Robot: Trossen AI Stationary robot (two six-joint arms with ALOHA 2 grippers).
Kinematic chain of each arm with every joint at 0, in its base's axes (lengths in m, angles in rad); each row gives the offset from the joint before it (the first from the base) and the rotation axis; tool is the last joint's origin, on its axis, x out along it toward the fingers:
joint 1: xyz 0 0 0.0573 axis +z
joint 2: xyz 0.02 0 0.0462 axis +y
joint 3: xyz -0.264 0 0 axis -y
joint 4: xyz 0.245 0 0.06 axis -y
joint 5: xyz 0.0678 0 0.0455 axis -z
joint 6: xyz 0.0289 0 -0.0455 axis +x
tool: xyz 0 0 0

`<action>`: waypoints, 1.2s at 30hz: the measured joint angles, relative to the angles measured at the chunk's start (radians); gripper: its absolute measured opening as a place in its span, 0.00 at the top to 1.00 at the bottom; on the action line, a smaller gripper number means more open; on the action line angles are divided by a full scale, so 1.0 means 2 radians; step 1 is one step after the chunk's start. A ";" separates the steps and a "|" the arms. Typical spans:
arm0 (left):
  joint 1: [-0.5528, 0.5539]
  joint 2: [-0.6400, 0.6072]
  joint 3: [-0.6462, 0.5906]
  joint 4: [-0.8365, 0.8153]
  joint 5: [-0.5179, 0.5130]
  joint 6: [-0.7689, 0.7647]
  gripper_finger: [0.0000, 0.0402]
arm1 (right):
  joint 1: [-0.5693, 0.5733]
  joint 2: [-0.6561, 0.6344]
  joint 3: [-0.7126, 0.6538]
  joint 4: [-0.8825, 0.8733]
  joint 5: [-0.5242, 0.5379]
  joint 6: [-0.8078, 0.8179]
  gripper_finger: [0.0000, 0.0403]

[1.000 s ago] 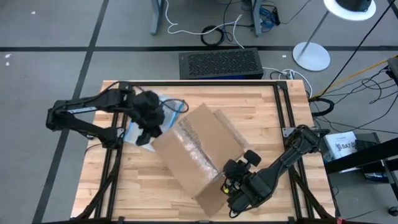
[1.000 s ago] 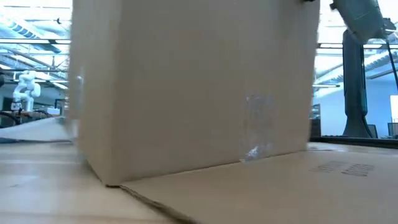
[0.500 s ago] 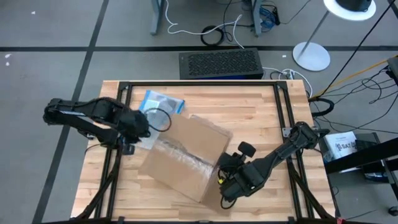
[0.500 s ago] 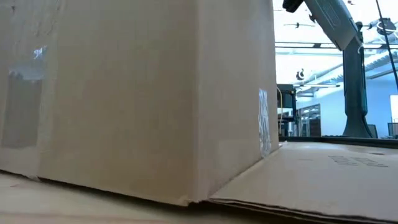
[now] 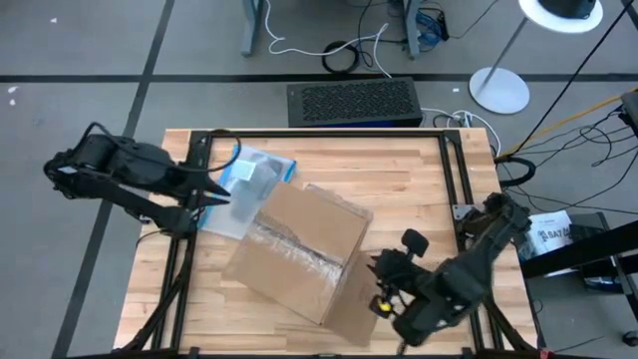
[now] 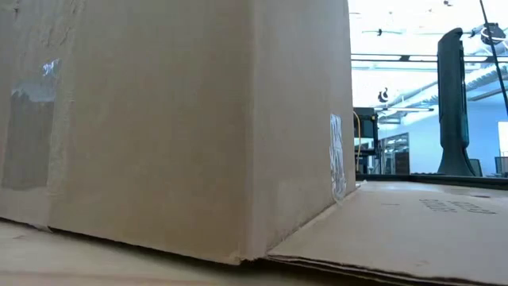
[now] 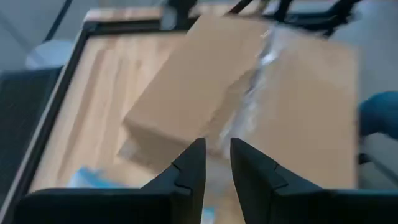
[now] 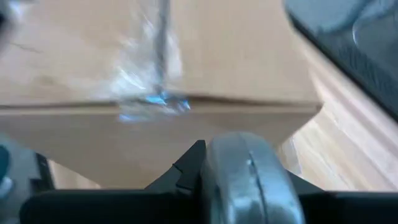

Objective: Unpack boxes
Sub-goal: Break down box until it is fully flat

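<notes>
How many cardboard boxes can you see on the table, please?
1. The cardboard box sits mid-table between both arms, beside a clear pouch; anything behind it in the low view is hidden.

Taped carton (image 5: 299, 249) mid-table (pouch (image 5: 244, 189) beside)

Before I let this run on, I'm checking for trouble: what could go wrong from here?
The box sits skewed with one flap splayed on the table toward the right tool; a push there may fold it under. The clear pouch lies against the box beside the left tool and could get dragged or pinned.
</notes>
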 joint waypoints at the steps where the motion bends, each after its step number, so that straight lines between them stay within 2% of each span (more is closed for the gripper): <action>1: -0.003 0.001 0.000 0.006 0.004 0.001 0.80 | 0.010 -0.003 0.007 0.001 0.013 -0.005 0.84; 5: -0.010 0.005 0.000 0.003 0.004 0.016 0.80 | 0.051 -0.019 0.030 0.021 0.047 -0.047 0.84; 9: -0.011 0.010 -0.002 0.004 0.001 0.022 0.80 | 0.086 -0.038 0.031 0.103 0.093 -0.156 0.84; 11: -0.011 0.010 -0.001 0.004 0.000 0.023 0.80 | 0.099 -0.048 0.030 0.143 0.119 -0.218 0.84; 16: -0.011 0.023 -0.001 0.007 -0.001 0.025 0.80 | 0.111 -0.062 0.030 0.279 0.236 -0.426 0.84; 19: -0.012 0.034 -0.007 0.015 -0.009 0.026 0.80 | 0.085 -0.053 0.019 0.373 0.251 -0.552 0.84; 21: -0.013 0.036 -0.024 0.028 -0.009 0.033 0.80 | 0.057 -0.045 0.001 0.437 0.234 -0.619 0.84; 25: -0.015 0.040 -0.059 0.070 -0.010 0.054 0.80 | 0.002 -0.043 -0.065 0.644 0.080 -0.746 0.84; 27: -0.015 0.038 -0.066 0.080 -0.010 0.061 0.80 | -0.018 -0.043 -0.091 0.735 0.033 -0.797 0.84; 32: -0.017 0.036 -0.067 0.076 -0.010 0.056 0.80 | -0.058 -0.056 -0.122 0.796 -0.068 -0.821 0.84; 36: -0.021 0.026 -0.067 0.073 -0.010 0.049 0.80 | -0.096 -0.071 -0.145 0.795 -0.110 -0.814 0.84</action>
